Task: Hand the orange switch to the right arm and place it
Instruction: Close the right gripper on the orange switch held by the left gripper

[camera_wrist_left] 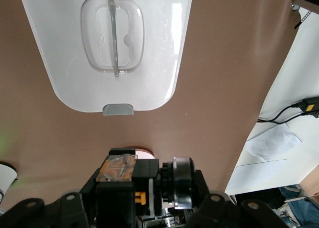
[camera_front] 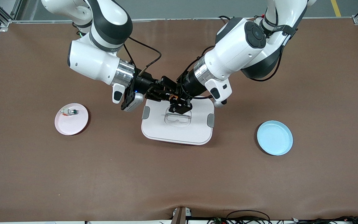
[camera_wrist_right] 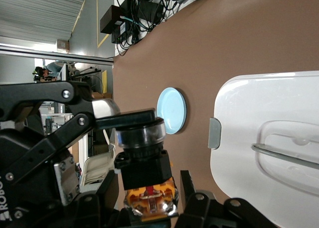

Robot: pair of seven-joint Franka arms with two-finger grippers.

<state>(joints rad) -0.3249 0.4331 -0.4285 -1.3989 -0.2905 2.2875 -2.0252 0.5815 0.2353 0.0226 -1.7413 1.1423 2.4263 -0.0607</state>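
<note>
Brown matting covers the table [camera_front: 179, 174]. We find both grippers meeting over the white lid [camera_front: 194, 132] at centre. From the front the orange switch [camera_front: 173, 97] is a speck between them. The right wrist view shows more: the left gripper [camera_wrist_right: 143, 163] pinches the orange switch, the right gripper [camera_front: 159, 92] fingers [camera_wrist_right: 187, 190] flanking it, grip unclear. Blue plate [camera_front: 274, 137] at three o'clock; pink plate [camera_front: 73, 124], bearing the green-capped switch [camera_front: 68, 111], at nine.
</note>
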